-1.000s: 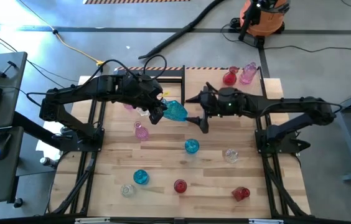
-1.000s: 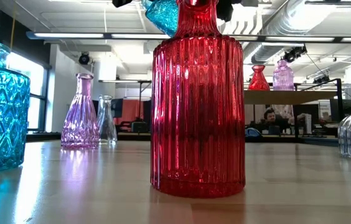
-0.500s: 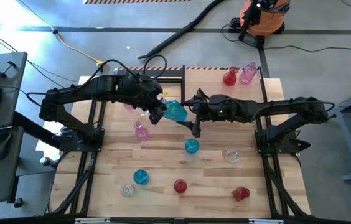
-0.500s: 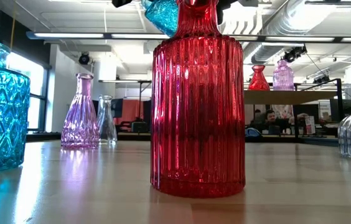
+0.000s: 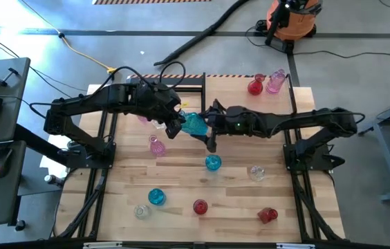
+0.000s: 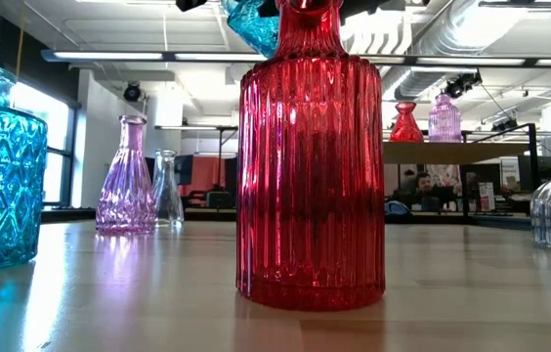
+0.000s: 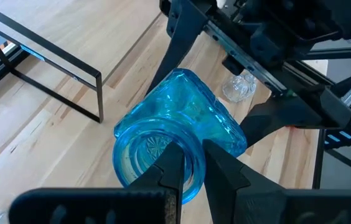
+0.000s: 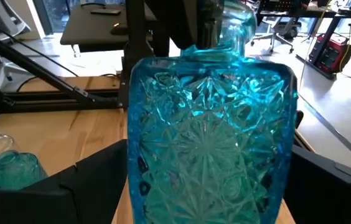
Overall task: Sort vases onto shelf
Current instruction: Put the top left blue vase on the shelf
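A blue cut-glass vase (image 5: 195, 125) hangs in the air over the middle of the table, with my left gripper (image 5: 179, 124) shut on its mouth. My right gripper (image 5: 206, 127) is open and comes level from the table's right. Its two fingers (image 8: 94, 180) stand on either side of the vase's body (image 8: 210, 137). The shelf (image 5: 299, 93) is at the far right; a red vase (image 5: 254, 86) and a pink vase (image 5: 276, 81) stand on it. My left gripper pinches the vase's rim (image 7: 191, 163), one finger inside the mouth and one outside. It comes slanting down from the table's left. The vase is lifted clear and tilted, its base toward the right arm. My right gripper straddles the vase's body; I cannot tell whether it touches.
Several vases stand on the table nearer the front: pink (image 5: 156, 146), blue (image 5: 213, 163), clear (image 5: 256, 172), blue (image 5: 156, 197), red (image 5: 200, 206), red (image 5: 267, 215). A bare black frame (image 7: 70, 68) stands at the far middle.
My right gripper has moved toward the table's left and a little down, toward the blue vase, staying open; its fingers now stand around the vase's body. The left gripper and the vase have kept still.
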### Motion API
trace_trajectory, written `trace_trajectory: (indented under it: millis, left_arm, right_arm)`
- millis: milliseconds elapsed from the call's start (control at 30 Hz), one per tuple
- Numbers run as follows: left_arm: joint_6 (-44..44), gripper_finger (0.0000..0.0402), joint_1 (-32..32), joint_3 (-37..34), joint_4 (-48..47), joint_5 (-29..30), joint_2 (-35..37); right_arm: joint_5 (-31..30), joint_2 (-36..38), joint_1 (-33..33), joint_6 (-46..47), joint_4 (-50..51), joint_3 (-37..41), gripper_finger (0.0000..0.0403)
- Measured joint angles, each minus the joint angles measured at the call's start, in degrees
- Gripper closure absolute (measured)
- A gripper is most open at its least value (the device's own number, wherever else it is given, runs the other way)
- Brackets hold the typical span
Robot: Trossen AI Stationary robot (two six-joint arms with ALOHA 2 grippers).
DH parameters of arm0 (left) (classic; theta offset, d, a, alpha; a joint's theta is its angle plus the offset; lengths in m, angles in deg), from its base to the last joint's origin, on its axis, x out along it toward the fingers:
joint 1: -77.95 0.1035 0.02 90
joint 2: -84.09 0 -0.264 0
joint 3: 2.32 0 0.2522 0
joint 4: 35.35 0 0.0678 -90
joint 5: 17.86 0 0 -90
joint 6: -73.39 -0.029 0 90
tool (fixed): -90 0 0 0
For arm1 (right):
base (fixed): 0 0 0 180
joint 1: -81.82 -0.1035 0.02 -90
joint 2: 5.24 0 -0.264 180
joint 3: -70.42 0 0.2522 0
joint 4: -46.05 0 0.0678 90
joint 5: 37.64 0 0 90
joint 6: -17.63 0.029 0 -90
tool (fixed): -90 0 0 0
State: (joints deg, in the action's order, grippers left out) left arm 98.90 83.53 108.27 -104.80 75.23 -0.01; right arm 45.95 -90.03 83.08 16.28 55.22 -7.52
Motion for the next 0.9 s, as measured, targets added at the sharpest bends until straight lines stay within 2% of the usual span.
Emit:
trace_trajectory:
  millis: [267,633,900]
  left_arm:
    - [0.0,0.037,0.0,0.0,0.1,-0.1,0.0]
    - [0.3,0.037,0.0,0.0,0.2,-0.3,0.1]
    - [1.6,0.0369,0.1,-0.1,-0.5,-0.2,-0.1]
  right_arm:
    - [0.1,-0.2,0.0,2.4,0.4,-0.1,0.0057]
    - [-0.2,-1.7,0.0,2.4,9.3,-6.5,0.0131]
    - [-0.5,-3.7,0.0,2.9,13.8,-9.3,0.0133]
